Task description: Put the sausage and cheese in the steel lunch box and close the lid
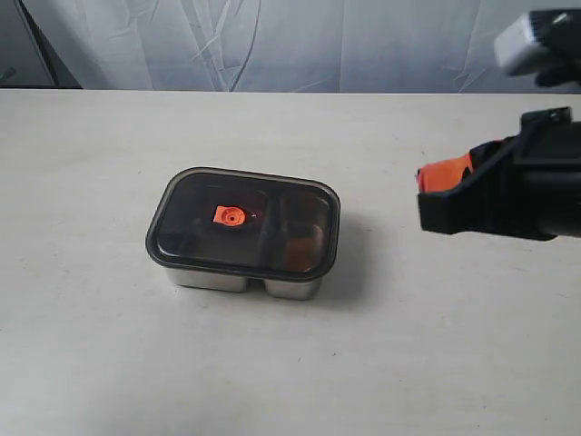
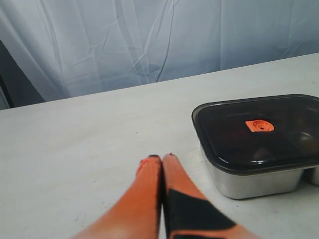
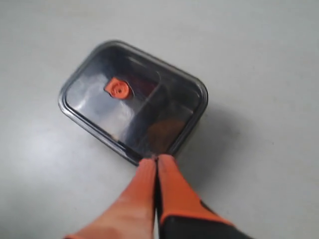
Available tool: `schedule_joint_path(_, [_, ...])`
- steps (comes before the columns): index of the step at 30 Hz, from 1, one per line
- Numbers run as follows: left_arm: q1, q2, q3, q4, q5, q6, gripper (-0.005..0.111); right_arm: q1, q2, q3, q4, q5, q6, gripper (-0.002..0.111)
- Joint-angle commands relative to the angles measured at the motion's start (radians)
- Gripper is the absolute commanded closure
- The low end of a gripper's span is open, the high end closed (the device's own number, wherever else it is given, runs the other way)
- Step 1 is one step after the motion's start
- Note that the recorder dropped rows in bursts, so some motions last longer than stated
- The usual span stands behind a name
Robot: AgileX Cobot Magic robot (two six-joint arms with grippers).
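The steel lunch box [image 1: 238, 281] stands at the middle of the table with the dark translucent lid [image 1: 243, 222] sitting on it, orange valve tab [image 1: 229, 216] on top. Through the lid only dim red and orange shapes show; the sausage and the cheese are not clearly visible. My right gripper [image 1: 427, 177] hovers to the right of the box, raised above the table, its orange fingers pressed together with nothing between them. In its wrist view the right gripper [image 3: 156, 158] is near the lid [image 3: 133, 102]. The left gripper [image 2: 162, 157] is shut and empty, left of the lunch box [image 2: 259, 180].
A pale, wrinkled cloth backdrop [image 1: 272, 41] hangs behind the table's far edge. The light table [image 1: 109, 363] surface surrounds the box on all sides.
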Motion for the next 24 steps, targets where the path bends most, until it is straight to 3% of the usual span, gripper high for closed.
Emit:
schedule_joint_path(1, [-0.004, -0.005, 0.005, -0.001, 0.0, -0.001, 0.107, -0.003, -0.17, 0.004, -0.02, -0.038, -0.011, 0.109])
schedule_joint_path(5, [-0.004, -0.005, 0.005, -0.001, 0.0, -0.001, 0.107, -0.075, -0.312, 0.065, -0.015, -0.108, -0.011, 0.109])
schedule_joint_path(14, [-0.004, -0.005, 0.005, -0.001, -0.004, -0.001, 0.107, -0.368, -0.532, 0.47, 0.135, -0.343, -0.011, 0.109])
schedule_joint_path(19, [-0.004, -0.005, 0.005, -0.001, -0.004, -0.001, 0.107, -0.436, -0.691, 0.634, 0.176, -0.403, -0.011, 0.109])
schedule_joint_path(24, [-0.004, -0.005, 0.005, -0.001, -0.004, -0.001, 0.107, -0.497, -0.794, 0.684, 0.18, -0.409, -0.011, 0.109])
